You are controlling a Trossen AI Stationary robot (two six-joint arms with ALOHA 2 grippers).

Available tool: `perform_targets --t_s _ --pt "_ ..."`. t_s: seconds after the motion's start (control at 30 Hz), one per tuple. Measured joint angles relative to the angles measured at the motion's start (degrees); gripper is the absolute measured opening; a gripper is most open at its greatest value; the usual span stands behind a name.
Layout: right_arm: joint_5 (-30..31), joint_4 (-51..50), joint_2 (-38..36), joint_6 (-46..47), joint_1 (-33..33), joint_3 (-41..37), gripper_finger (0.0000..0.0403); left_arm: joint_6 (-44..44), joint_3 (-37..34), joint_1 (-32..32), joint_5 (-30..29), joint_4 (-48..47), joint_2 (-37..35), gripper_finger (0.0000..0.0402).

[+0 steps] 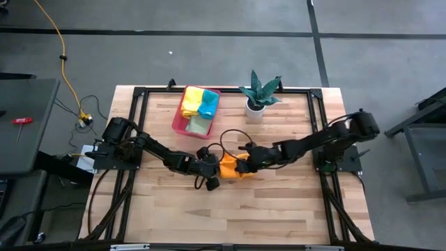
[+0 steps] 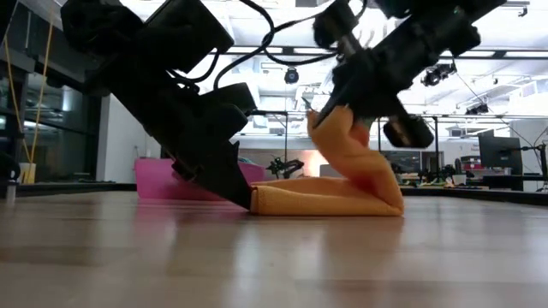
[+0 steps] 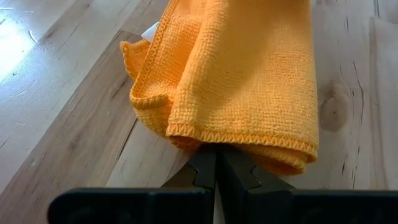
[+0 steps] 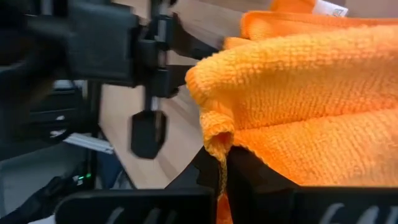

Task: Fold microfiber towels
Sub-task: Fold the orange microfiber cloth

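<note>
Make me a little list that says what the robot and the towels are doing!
table: wooden table
orange towel: mid-table, partly folded, one end lifted
left gripper: shut on the orange towel's low edge
right gripper: shut on the orange towel's raised part
pink tray: at the back, holding yellow towel, teal towel, light green towel
potted plant: beside the tray

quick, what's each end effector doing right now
left end effector: closed on the edge of the orange towel, low at the table.
right end effector: closed on the same towel, lifting a fold.
</note>
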Motion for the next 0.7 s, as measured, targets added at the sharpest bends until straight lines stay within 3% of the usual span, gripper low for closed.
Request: perform_targets --t_s 0.23,0.7 --pt "2.3 5.4 5.5 3.1 0.0 1.8 0.0 0.0 0.0 0.0 0.1 0.0 0.0 0.0" --pt "5.9 7.9 7.8 7.4 -0.1 1.7 0.0003 0.0 0.0 0.0 0.1 0.1 0.0 0.0"
